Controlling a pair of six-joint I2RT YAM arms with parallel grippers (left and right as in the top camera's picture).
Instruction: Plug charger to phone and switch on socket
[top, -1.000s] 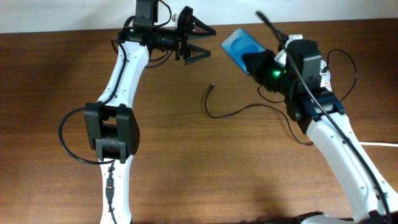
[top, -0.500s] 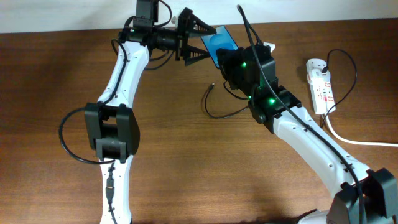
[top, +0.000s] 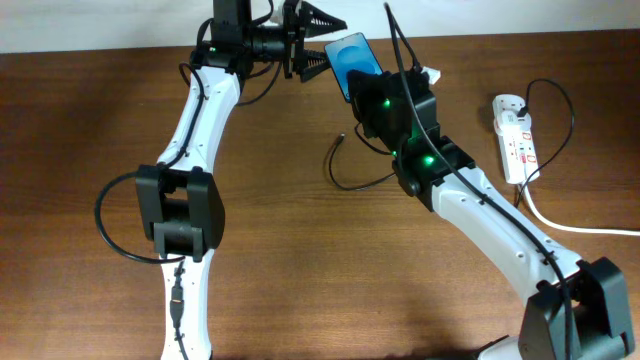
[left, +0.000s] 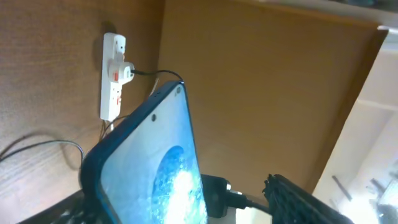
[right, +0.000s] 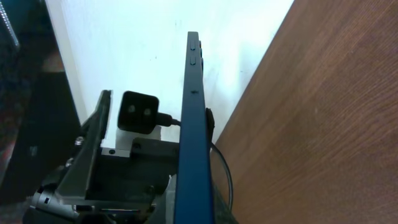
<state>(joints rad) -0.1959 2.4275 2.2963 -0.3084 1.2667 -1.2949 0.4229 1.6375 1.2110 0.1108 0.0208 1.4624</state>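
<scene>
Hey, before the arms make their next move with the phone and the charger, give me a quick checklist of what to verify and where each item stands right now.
1. Phone gripped by the right tool: ok, held up off the table.
2. Left tool open: ok, fingers spread, pointing at the phone's free end.
3. Cable tip free: ok, it lies on the table below the phone, in neither tool.
4. Plug seated in the power strip: ok, going by the left wrist view.
5. Power strip switched on: cannot tell.
</scene>
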